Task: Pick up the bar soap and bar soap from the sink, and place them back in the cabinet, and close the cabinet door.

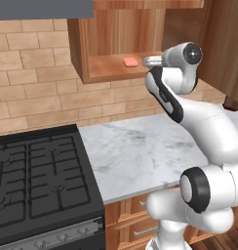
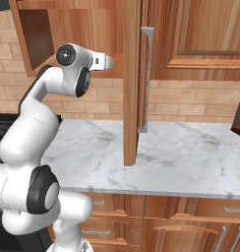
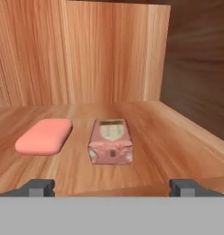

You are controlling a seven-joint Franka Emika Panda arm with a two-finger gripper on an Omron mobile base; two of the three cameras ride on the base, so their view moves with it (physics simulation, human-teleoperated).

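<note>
Soaps: pink bar (image 3: 44, 136) and wrapped bar (image 3: 110, 142) both lie side by side on the cabinet (image 3: 146, 133) floor. My gripper (image 3: 111, 187): spread wide, empty. Remaining, I judge: door (image 2: 132, 83) open, to close.

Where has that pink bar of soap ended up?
The pink bar soap lies flat on the floor of the open wooden cabinet, just left of a second, wrapped-looking bar in the hand view; the gripper sits open before them.

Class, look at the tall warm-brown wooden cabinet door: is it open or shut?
Open: the tall warm-brown wooden cabinet door stands edge-on, swung outward over the white marble counter.
</note>
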